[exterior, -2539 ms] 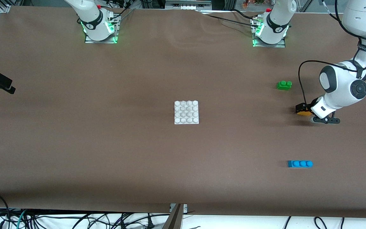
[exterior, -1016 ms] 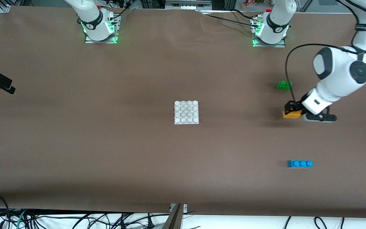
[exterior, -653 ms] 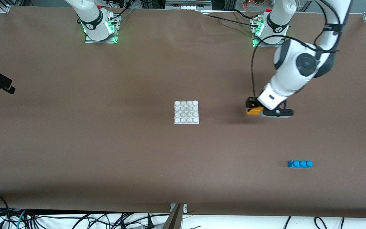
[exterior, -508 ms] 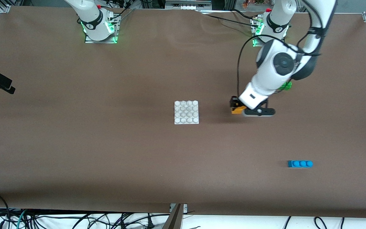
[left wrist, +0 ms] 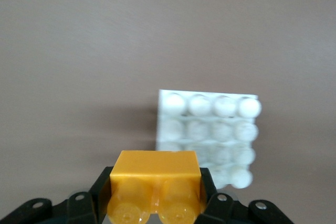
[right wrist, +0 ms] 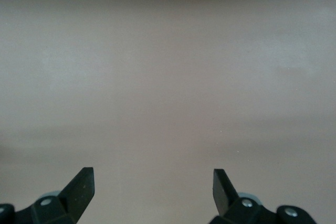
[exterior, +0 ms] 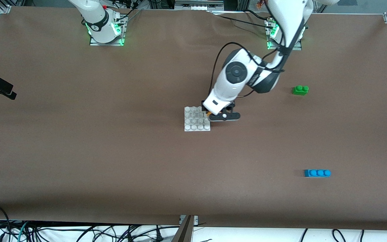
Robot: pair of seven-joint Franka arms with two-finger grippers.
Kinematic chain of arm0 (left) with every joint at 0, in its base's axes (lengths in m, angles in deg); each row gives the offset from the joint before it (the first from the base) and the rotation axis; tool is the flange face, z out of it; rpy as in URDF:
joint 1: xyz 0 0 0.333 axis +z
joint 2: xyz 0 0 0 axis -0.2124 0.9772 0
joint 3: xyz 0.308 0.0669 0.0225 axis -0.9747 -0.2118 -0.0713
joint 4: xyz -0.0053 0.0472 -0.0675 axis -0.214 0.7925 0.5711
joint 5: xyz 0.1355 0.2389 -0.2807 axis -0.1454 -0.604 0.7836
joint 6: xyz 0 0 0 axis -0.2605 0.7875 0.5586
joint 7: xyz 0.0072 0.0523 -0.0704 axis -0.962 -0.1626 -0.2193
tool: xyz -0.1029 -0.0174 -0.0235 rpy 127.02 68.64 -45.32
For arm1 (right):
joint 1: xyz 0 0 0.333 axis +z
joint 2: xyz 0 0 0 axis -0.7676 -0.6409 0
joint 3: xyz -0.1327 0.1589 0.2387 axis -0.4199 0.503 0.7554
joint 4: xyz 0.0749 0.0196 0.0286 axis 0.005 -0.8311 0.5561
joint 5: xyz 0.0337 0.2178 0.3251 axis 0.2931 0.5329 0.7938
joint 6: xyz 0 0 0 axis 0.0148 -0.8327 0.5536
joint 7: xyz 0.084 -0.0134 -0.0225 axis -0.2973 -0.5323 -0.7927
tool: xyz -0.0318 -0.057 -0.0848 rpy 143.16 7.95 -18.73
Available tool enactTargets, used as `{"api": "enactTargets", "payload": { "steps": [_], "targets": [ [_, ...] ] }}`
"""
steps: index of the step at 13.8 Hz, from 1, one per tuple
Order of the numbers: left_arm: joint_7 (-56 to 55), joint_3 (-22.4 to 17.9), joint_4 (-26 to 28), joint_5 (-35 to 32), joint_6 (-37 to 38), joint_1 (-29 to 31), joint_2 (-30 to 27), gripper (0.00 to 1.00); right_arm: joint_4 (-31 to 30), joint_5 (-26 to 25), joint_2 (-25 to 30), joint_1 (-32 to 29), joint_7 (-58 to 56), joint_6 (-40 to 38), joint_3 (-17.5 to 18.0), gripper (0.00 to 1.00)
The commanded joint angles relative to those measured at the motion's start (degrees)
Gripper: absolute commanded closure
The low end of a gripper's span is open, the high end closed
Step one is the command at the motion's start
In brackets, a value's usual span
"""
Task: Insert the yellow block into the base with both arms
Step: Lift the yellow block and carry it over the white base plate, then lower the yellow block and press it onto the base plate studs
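Left end effector (left wrist: 155, 203), clamping yellow block (left wrist: 155, 184), now apparently over base (exterior: 193, 121) edge.

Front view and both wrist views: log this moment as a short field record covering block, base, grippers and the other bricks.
yellow block: small yellow-orange plastic two-stud brick, held over the base's edge, not seated
base: flat square white studded plate, mid-table
left gripper: shut on the yellow block
right gripper: open over bare table, arm waiting
green two-stud brick: toward the left arm's end
blue three-stud brick: nearer the front camera than the green brick
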Motion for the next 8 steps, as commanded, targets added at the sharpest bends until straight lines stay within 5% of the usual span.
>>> {"api": "enactTargets", "payload": {
  "steps": [1,8],
  "targets": [
    [-4.26,-1.13,-6.22,1.26,2.11,-2.35,4.70,1.00,-0.27,0.28,0.16,-0.51,-0.60,0.18,0.28,0.00],
    [-7.09,-1.22,-9.57,0.73,2.02,-5.07,8.83,1.00,-0.27,0.28,0.16,-0.69,-0.69,0.09,0.28,0.00]
  ]
}}
